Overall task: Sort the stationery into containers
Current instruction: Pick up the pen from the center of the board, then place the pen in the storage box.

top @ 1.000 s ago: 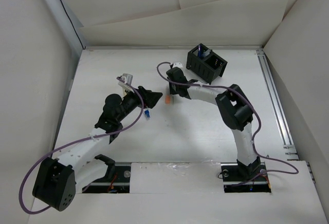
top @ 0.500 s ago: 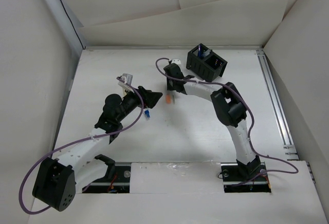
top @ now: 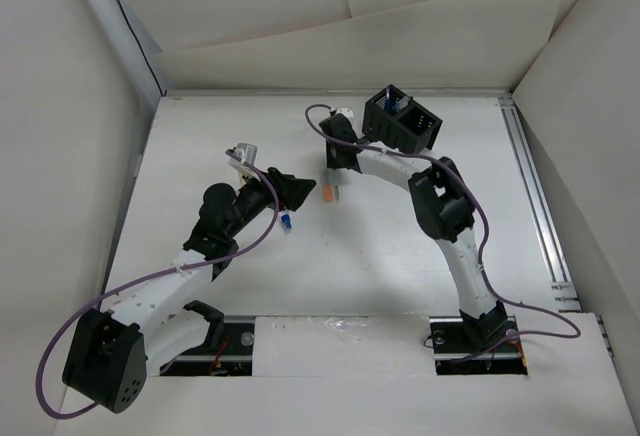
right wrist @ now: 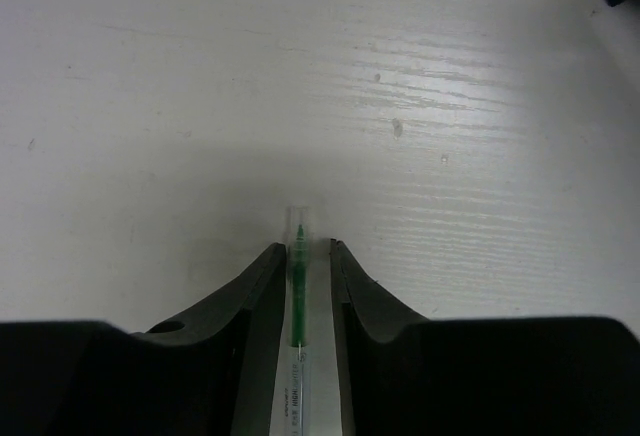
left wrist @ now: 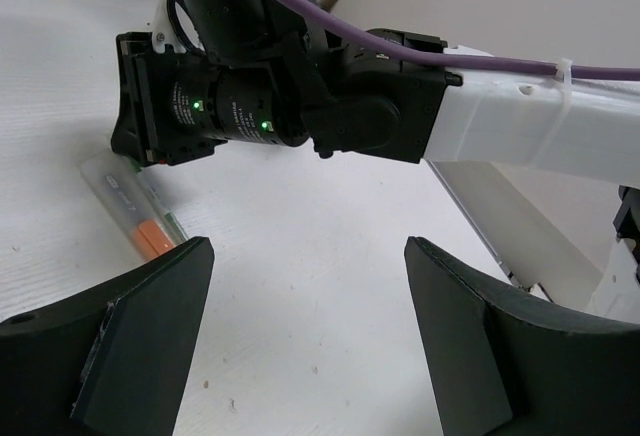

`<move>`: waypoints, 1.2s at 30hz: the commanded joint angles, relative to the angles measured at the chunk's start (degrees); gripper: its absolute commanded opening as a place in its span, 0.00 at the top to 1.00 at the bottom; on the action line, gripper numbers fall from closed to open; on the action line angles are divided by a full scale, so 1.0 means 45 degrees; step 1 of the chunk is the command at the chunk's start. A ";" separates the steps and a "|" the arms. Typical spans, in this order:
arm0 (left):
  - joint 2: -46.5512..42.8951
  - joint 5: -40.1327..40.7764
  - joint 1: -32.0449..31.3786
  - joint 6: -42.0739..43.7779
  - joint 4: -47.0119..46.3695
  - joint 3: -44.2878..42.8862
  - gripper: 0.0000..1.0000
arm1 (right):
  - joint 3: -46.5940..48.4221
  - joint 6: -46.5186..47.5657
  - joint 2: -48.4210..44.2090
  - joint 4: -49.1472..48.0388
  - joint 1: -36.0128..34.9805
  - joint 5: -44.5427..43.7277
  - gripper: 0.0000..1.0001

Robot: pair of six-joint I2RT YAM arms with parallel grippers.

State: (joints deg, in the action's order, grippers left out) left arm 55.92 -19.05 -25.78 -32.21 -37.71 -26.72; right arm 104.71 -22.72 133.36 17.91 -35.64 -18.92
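Overhead view: black organiser [top: 402, 124] at upper centre of the white table [top: 230, 126], set askew, with blue-capped stationery [top: 399, 106] upright in a rear compartment; remaining compartments dark, contents not discernible. In the right wrist view, right claw [right wrist: 306, 246] closed to a narrow slot on a clear pen [right wrist: 298, 286] with a green core, tip projecting slightly past the fingertips, rear of the barrel cut off by the lower frame edge; from overhead, fingers and pen hard to separate from the black wrist just left of the organiser. In the left wrist view, left claw [left wrist: 308, 256] spread wide with nothing between the fingers, only their inner faces visible at the lower corners, bases cut off by the frame. At left centre of that view, grey marker [left wrist: 132, 206] with an orange band flat on the table, far end close beneath the black body of the right arm's wrist [left wrist: 260, 106]; contact there impossible to judge. Thin green line along the marker's right side: part of it or a separate pen, not to be told. At centre of the overhead view, small blue-and-white marker [top: 286, 222] on the table just below the left claw, details too small to read.
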 commanded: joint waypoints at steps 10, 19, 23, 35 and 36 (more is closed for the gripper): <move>-0.0435 -0.0064 -0.0033 -0.0050 -0.0643 -0.0058 0.26 | 0.0387 0.0498 0.0075 0.1100 0.0439 0.0532 0.99; -0.0318 -0.0064 -0.0033 -0.0050 -0.0643 -0.0058 0.26 | -0.2446 0.0264 -0.4163 -0.1517 0.1510 0.0825 1.00; -0.0064 -0.0181 -0.0033 -0.0167 -0.0643 -0.0058 0.26 | -0.1807 -0.0418 -0.5357 -0.2358 0.2641 -0.0245 1.00; 0.0405 -0.0415 -0.0033 -0.0167 -0.0877 -0.0175 0.26 | 0.3350 -0.1204 -0.1904 -0.4311 0.4834 -0.4271 1.00; 0.0405 -0.0415 -0.0033 -0.0167 -0.0877 -0.0175 0.26 | 0.3624 -0.1027 -0.1650 -0.4428 0.4834 -0.4389 1.00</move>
State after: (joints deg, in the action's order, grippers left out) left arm 57.89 -19.75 -25.78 -32.75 -38.17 -26.72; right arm 117.25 -28.34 122.15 0.64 -12.82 -33.61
